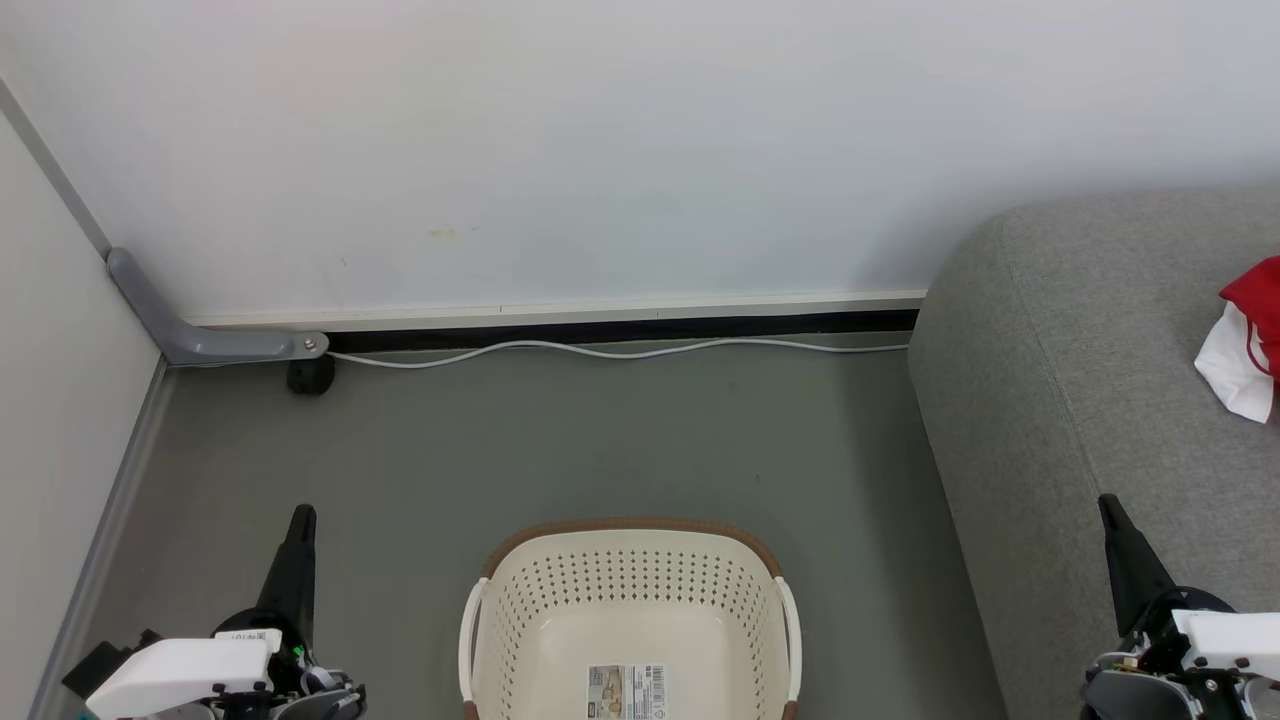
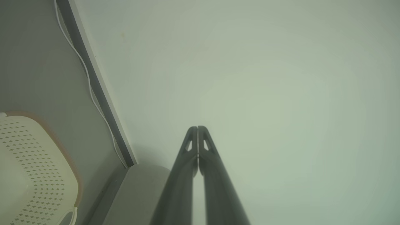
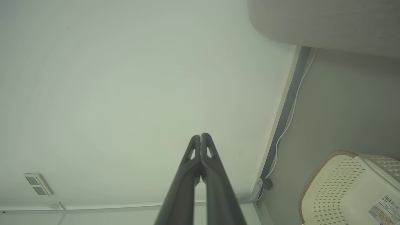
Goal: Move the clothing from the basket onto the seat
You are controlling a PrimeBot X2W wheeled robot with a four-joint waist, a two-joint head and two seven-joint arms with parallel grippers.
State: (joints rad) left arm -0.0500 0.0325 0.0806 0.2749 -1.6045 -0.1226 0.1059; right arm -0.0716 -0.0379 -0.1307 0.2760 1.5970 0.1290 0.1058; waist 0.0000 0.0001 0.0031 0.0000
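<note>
Clothing (image 1: 1240, 365) (red fabric with a white panel) lies on the grey seat (image 1: 1080, 400) at the far right edge of the head view, partly cut off by the picture's border. Basket (image 1: 625, 610), cream with a brown rim and white side handles, stands on the grey floor (image 1: 600, 440) near the seat, on its left, with its perforated walls and the label sticker (image 1: 626, 690) on its base in plain sight. Left gripper (image 1: 302, 512) hangs over the floor to the basket's left; right gripper (image 1: 1106, 500) hangs over the seat's front part, well apart from the clothing. Wrist views show each pair of fingers pressed together, tips touching. White cable (image 1: 600, 350) runs along the foot of the wall (image 1: 600, 150).
</note>
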